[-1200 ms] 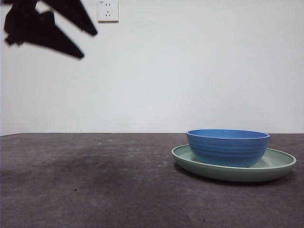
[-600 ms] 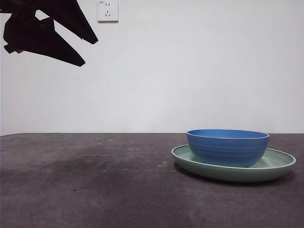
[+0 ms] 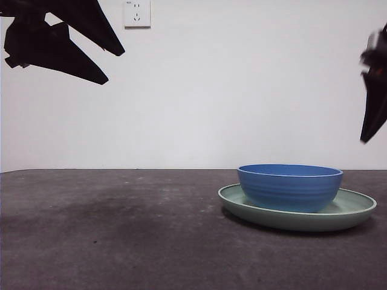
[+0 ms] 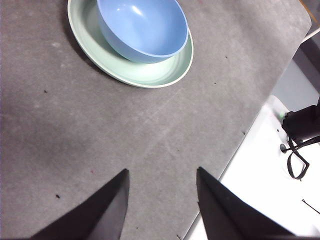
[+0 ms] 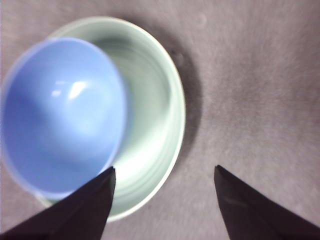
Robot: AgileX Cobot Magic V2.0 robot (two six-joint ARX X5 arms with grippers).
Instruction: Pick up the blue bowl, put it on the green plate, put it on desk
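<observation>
You've got the blue bowl [image 3: 290,186] sitting in the green plate [image 3: 357,212], and the pair rests on the desk [image 3: 121,235], toward its right side in the front view. The bowl is upright, rim level, and it sits off-centre in the plate: the right wrist view shows the bowl [image 5: 60,115] crowding one side of the plate [image 5: 155,120], leaving a broad crescent of bare green on the other side.

Your right gripper [image 5: 162,202] hangs above the plate's edge, jaws spread wide apart, nothing between them. One jaw tip lies over the plate just beside the bowl's wall, the other over bare desk [image 5: 260,90]. That picture is blurred. In the front view this gripper [image 3: 373,90] shows as a dark shape at the right edge, well above the bowl and touching nothing.

Your left gripper [image 4: 160,197] is parked well apart from the dishes, jaws open and empty, over bare desk [image 4: 75,130] near the desk's edge. From there you see the bowl [image 4: 142,27] and plate [image 4: 145,75] across the desk. In the front view it [image 3: 57,36] is the black shape high in the top left corner.

A white wall socket [image 3: 137,13] sits on the wall behind.
</observation>
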